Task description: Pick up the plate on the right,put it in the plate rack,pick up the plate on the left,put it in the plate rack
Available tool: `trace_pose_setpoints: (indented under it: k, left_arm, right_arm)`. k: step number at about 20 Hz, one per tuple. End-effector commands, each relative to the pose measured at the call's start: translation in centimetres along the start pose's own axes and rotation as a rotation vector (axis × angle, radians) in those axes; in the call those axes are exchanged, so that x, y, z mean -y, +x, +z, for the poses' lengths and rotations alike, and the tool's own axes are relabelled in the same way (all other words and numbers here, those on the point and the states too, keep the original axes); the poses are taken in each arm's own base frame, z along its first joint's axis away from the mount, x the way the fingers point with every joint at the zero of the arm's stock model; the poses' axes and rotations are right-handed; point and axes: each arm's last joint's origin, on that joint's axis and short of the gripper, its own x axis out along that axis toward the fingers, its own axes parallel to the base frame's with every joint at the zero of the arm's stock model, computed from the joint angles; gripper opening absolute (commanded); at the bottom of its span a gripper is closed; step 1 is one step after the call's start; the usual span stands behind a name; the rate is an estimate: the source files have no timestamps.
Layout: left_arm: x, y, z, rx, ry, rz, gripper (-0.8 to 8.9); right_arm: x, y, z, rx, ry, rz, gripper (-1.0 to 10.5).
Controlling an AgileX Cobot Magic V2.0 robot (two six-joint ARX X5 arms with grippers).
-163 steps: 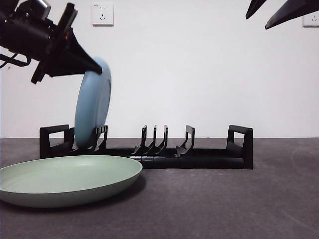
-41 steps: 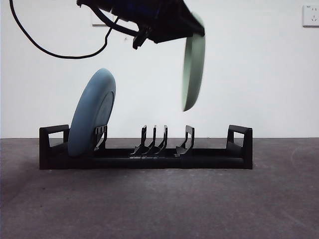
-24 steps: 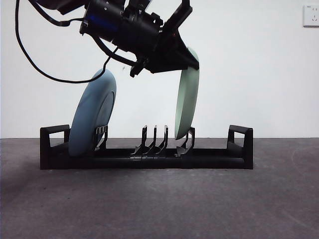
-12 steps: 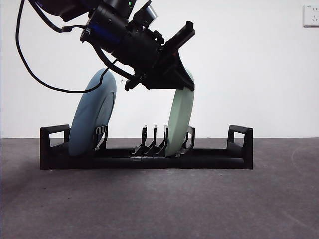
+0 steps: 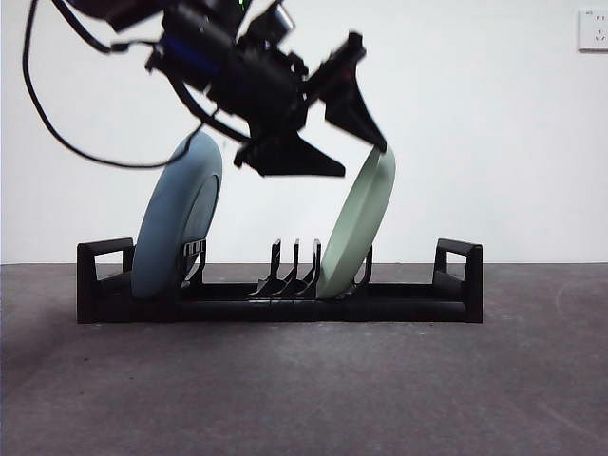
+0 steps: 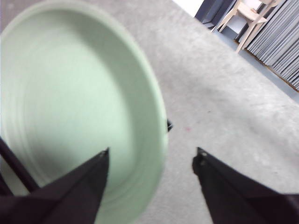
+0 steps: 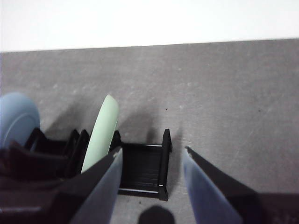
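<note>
Now the green plate [image 5: 356, 226] stands on its edge in the plate rack [image 5: 279, 283], a long low rack of black plastic with curved upright dividers and a block handle at each end. The plate is smooth, matt and round, and it leans with its top edge toward the handle at the far end from the blue plate [image 5: 177, 218]. The left gripper [image 5: 356, 142] is just above it with the jaws spread apart; the rim of the plate lies between the two black tips, and I cannot tell if one tip touches it. The blue plate stands tilted in the rack, behind the arm. The right gripper [image 7: 150, 156] waits high above the gray table [image 5: 304, 380], its jaws also apart and holding nothing.
</note>
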Motion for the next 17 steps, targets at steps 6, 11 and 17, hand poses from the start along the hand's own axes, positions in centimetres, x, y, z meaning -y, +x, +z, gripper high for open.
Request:
trace_pose_setpoints:
  k: [6,11,17]
  left_arm:
    - [2.9,-6.4,3.2,0.072,0.217,0.110,3.19]
    - [4.6,-11.5,4.4,0.105,0.289,0.263,3.18]
    - [6.4,-19.6,4.3,0.108,0.368,0.482,-0.08]
  right_arm:
    - [-0.6,0.0,-0.6,-0.070,-0.151,0.201,2.2]
    - [-0.6,-0.1,-1.2,-0.129,-0.229,0.261,1.8]
    - [-0.6,-0.1,-1.4,-0.141,-0.237,0.272,-0.2]
